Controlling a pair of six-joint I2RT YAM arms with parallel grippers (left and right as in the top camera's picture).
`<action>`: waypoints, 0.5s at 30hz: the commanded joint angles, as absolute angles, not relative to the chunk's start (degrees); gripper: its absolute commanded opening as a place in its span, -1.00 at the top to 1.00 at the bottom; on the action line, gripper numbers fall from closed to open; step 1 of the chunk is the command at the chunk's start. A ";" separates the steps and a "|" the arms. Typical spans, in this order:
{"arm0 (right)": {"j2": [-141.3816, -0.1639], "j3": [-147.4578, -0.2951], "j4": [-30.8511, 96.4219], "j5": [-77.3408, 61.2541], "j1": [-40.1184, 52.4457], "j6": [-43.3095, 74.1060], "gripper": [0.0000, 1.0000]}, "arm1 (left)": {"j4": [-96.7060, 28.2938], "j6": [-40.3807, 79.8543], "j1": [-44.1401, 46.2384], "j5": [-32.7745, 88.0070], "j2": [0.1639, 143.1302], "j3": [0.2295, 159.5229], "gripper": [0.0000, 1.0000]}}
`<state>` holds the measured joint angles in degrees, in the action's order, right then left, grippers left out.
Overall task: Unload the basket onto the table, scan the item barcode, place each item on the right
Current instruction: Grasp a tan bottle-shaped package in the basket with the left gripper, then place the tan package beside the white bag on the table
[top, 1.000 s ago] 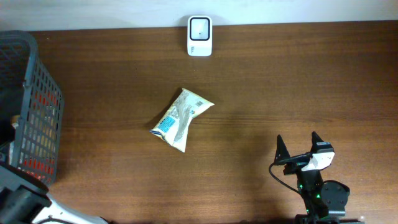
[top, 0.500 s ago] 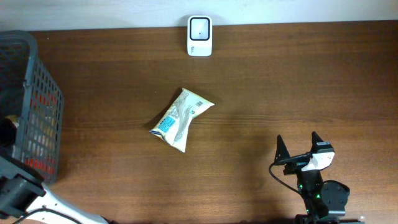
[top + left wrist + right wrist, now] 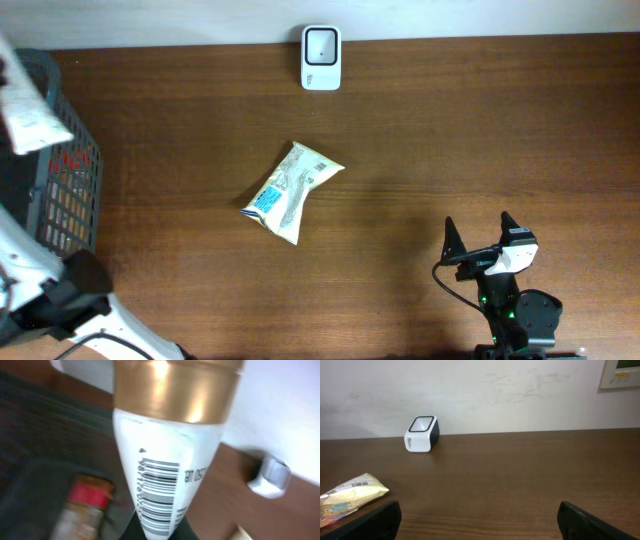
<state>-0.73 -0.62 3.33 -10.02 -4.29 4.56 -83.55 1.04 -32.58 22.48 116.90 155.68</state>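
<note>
My left gripper [image 3: 160, 532] is shut on the body of a white tube [image 3: 167, 445] with a gold cap. The tube's barcode [image 3: 157, 495] faces the left wrist camera. From overhead the tube [image 3: 30, 115] hangs above the basket's far end at the left edge. The white scanner [image 3: 321, 57] stands at the table's back edge, well to the right of the tube, and shows too as the scanner [image 3: 270, 477] and the scanner [image 3: 422, 434]. My right gripper [image 3: 478, 245] rests open at the front right, nothing between its fingers [image 3: 370, 520].
A dark mesh basket [image 3: 70, 200] at the left holds other goods, among them a red-lidded jar [image 3: 85, 505]. A yellow snack bag [image 3: 292, 192] lies mid-table, also visible as the bag [image 3: 347, 495]. Bare wood lies between bag and scanner.
My left gripper has shut on the tube and lifted it up out of the basket into overhead view. The right arm has not moved.
</note>
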 commanded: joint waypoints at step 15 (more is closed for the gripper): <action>-0.43 -0.32 3.68 -9.91 -3.99 4.89 -0.97 | -53.36 6.07 5.98 12.21 117.01 81.80 0.84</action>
